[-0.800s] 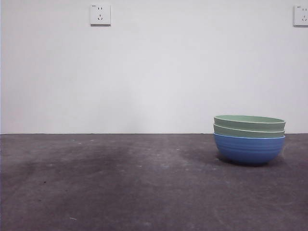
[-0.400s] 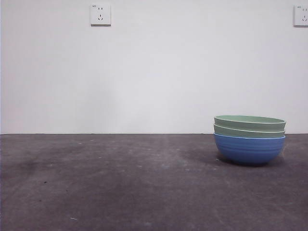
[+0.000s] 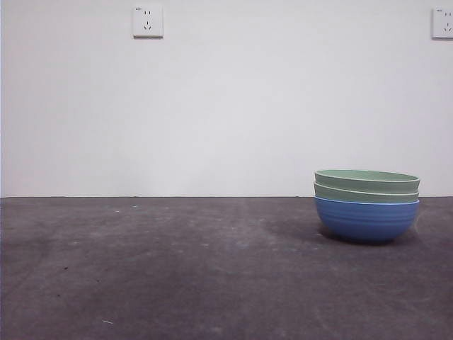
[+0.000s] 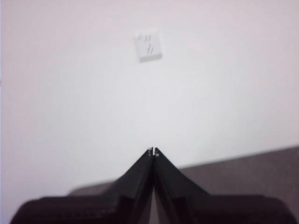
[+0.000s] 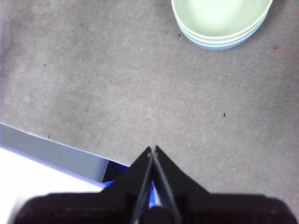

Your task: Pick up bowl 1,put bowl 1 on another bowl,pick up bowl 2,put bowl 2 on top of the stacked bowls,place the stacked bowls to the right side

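- On my front view the light is even and soft; the stacked bowls [image 3: 367,205] throw only a faint shadow on the table [image 3: 177,269].
- My left wrist picture is overexposed and blurred; the wall socket [image 4: 149,45] looks fuzzy.
- My right wrist picture is sharper, with small dark specks visible on the table.

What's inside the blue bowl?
Two pale green bowls sit nested inside the blue bowl, one in the other. The top one's inside looks empty from above. Anything under the green bowls, inside the blue one, is covered.
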Controlling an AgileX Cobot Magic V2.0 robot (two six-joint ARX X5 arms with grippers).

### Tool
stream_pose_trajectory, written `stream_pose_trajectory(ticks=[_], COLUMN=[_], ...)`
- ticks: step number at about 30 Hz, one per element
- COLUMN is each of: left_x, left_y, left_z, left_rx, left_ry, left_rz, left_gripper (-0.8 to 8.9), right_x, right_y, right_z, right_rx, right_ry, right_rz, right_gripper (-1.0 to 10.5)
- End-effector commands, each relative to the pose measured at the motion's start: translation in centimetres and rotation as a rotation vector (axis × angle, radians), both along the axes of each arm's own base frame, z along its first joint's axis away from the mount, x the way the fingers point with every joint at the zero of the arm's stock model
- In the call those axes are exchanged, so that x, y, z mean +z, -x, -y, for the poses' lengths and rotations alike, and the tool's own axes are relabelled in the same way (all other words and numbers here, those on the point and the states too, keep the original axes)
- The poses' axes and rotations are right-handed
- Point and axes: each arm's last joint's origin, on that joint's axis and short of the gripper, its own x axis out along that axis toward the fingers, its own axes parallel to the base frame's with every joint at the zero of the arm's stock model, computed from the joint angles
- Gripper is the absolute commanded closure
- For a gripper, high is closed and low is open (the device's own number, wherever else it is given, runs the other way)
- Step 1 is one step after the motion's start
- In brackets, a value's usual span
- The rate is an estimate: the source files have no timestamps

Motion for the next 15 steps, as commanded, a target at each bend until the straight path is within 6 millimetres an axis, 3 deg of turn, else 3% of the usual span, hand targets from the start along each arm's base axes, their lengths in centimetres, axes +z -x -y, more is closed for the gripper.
stream_pose_trajectory(ticks=[1, 7, 15], left_x=[-5.2, -12.4, -18.4], left_y=[-0.8, -1.1, -1.0], left_z=[-0.1, -0.1, -0.2], left_rx=[0.022, 0.027, 0.072], left_ry=[-0.009, 0.016, 0.076], left_rz=[-0.066, -0.135, -0.178], left_gripper=[8.17, 8.17, 8.17], right_x=[0.0, 0.0, 0.0], right_y=[0.0, 0.0, 0.0], right_z=[0.0, 0.0, 0.0], right_rx=[0.003, 0.003, 0.003], right_ry=[0.003, 0.004, 0.003], right_rz=[0.004, 0.004, 0.004], right_gripper=[9.4, 9.4, 9.4])
